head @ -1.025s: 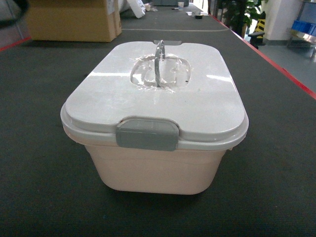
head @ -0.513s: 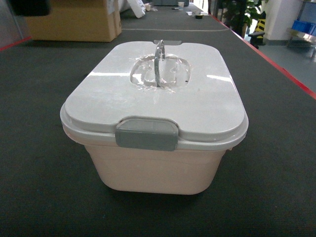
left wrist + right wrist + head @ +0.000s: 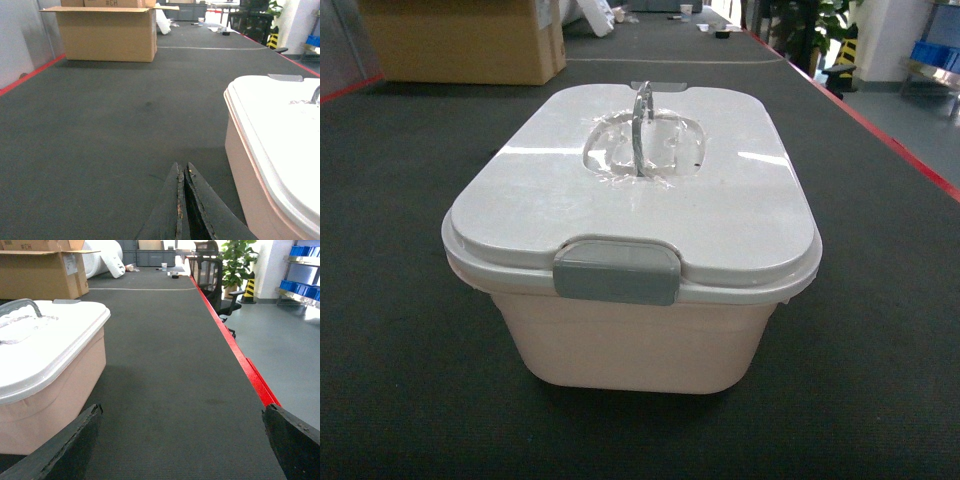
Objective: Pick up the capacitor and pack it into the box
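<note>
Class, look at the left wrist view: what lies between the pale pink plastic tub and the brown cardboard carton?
Only bare dark grey matting lies between the pale pink plastic tub and the brown cardboard carton; the left wrist view shows it.

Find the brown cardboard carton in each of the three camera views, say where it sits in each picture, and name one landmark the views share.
Head view: the cardboard carton is at top left, behind the box.
Left wrist view: top, left of centre, flaps open, far across the dark mat.
Right wrist view: top left corner, beyond the box's white lid.
Shared landmark: the lid's grey handle.
</note>
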`<state>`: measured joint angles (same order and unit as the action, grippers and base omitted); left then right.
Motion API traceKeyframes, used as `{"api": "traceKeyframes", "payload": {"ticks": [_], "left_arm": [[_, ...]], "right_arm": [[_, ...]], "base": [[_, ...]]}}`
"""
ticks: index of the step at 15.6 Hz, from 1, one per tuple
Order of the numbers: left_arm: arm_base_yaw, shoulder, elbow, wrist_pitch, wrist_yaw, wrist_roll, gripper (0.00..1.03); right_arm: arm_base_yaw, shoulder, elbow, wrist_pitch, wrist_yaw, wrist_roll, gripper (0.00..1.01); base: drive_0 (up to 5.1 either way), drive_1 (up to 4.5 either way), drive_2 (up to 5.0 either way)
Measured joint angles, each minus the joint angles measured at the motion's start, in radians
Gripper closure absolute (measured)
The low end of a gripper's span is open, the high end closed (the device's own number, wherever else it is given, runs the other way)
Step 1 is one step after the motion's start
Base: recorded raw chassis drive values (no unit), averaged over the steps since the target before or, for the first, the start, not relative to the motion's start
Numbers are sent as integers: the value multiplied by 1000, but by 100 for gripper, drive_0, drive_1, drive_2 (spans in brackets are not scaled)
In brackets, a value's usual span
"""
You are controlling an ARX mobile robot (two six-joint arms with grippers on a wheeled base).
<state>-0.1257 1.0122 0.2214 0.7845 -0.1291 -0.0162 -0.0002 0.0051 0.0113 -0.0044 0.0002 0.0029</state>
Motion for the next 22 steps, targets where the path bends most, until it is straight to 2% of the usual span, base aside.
{"api": "traceKeyframes", "payload": {"ticks": [4,5,6,8,9,15,22], "left_arm": [[58,-170,-102,-70,58,0,101],[115,-212,-121,-97,120,2,101],[131,-254,-137,-122,117,2,101],[125,-344,-165,-187,129,2,101],[125,-353,-196,-130,129,2,101],[125,-583,-208,-361,129,2,101],[125,-772,-208,-544,129,2,101]], "right_arm": [[0,0,0,0,0,0,3],[0,0,0,0,0,0,3],[0,0,0,0,1,0,3],[0,0,0,0,0,0,3],[0,0,0,0,0,0,3],[0,0,0,0,0,0,3],[0,0,0,0,0,0,3]], "base": [[0,0,0],[0,0,0],[0,0,0],[0,0,0],[0,0,0],[0,0,0],[0,0,0]]}}
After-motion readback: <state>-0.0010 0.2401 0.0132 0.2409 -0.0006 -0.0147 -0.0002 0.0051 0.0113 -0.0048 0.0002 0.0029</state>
